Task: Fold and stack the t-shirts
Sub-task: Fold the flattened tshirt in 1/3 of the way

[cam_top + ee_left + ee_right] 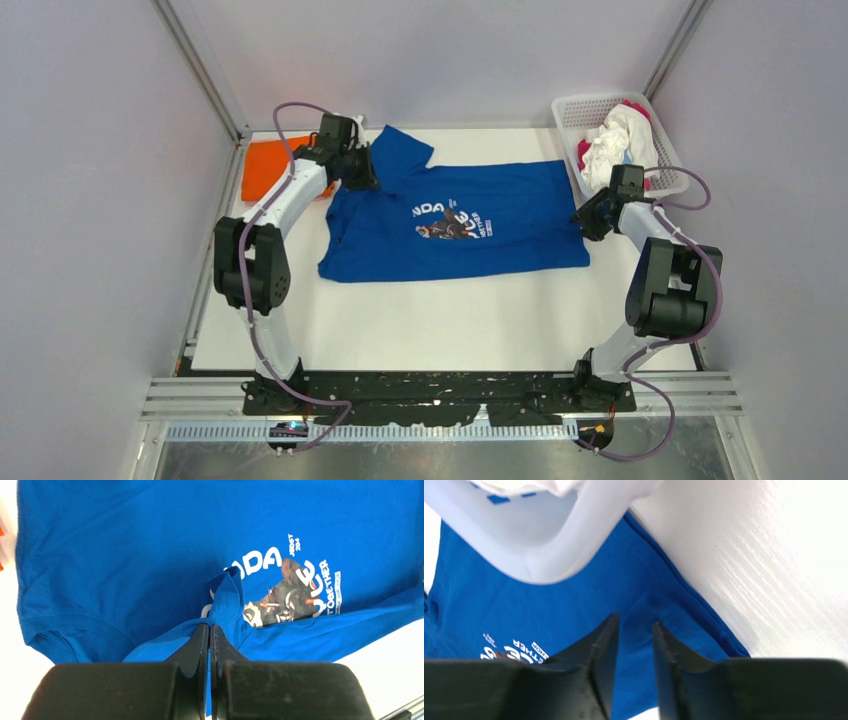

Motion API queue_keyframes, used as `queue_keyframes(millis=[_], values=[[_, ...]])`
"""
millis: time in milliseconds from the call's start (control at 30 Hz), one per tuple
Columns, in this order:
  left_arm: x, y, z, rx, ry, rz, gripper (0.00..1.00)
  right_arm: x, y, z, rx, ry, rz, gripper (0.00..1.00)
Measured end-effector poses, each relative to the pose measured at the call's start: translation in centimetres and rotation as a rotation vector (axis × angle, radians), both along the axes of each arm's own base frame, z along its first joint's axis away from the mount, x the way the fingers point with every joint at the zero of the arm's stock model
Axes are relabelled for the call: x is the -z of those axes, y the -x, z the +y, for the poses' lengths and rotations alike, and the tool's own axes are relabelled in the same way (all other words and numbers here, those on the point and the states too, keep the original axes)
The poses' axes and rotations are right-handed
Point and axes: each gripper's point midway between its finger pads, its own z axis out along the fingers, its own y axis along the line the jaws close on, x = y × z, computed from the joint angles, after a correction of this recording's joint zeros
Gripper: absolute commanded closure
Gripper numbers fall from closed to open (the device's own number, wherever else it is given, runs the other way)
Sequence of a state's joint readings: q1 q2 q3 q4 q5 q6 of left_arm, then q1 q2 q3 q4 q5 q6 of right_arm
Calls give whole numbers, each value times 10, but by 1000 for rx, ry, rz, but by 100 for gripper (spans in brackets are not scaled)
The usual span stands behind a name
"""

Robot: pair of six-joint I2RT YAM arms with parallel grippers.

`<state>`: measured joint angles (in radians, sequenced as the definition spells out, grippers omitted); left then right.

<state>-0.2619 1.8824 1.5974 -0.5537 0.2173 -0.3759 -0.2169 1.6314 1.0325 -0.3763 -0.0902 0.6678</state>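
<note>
A royal blue t-shirt (pixel 500 230) with a round white-lettered print lies spread across the white table (pixel 450 320). My left gripper (pixel 362 170) hovers over its left end, shut on a pinched-up fold of the blue t-shirt (pixel 125 555); in the left wrist view the cloth bunches at my left gripper (pixel 210 625). My right gripper (pixel 588 218) sits over the shirt's right edge. In the right wrist view my right gripper (pixel 635 620) stands open a little, the blue t-shirt (pixel 574 605) lying flat below the gap. An orange t-shirt (pixel 268 168) lies at the far left.
A white lattice basket (pixel 600 98) stands at the back right corner, holding a white shirt (pixel 615 140) and a magenta one (pixel 635 105). The basket (pixel 559 545) looms close above my right fingers. Grey walls close in both sides.
</note>
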Motion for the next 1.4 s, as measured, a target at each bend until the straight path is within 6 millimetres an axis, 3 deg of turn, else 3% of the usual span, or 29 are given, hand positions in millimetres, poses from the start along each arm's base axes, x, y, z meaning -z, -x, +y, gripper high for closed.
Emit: queue_keyframes(millis=[133,233,333,433,467,667,733,800,900,1067,1200,1400], values=[[1,-10,5,-17,1,-3,100,1,-6,-5,23,17,1,36],[-1,-13,7,-22,5,-14,98,-1,-9,-9,34,33,-6,30],[-4,-16,7,-25,9,-21,63,-2,-9,-10,36,43,-7,23],[-6,-20,8,-44,4,-26,7,-5,-9,-10,28,54,-13,15],[-7,-22,10,-57,-5,-27,1,-9,-8,-10,24,59,-20,12],[-14,-26,24,-144,-43,-23,0,-39,-3,1,-22,112,-83,7],[-13,-22,25,-152,-41,-15,0,-46,0,11,-55,144,-95,0],[-10,-10,25,-159,-28,2,0,-48,3,27,-103,164,-100,4],[2,21,22,-150,17,52,0,-38,10,59,-204,172,-87,5],[40,55,11,-130,87,173,0,4,16,106,-374,150,0,5],[70,69,10,-134,93,259,0,35,17,115,-409,120,64,5],[107,97,17,-147,66,346,0,34,10,117,-420,125,18,5]])
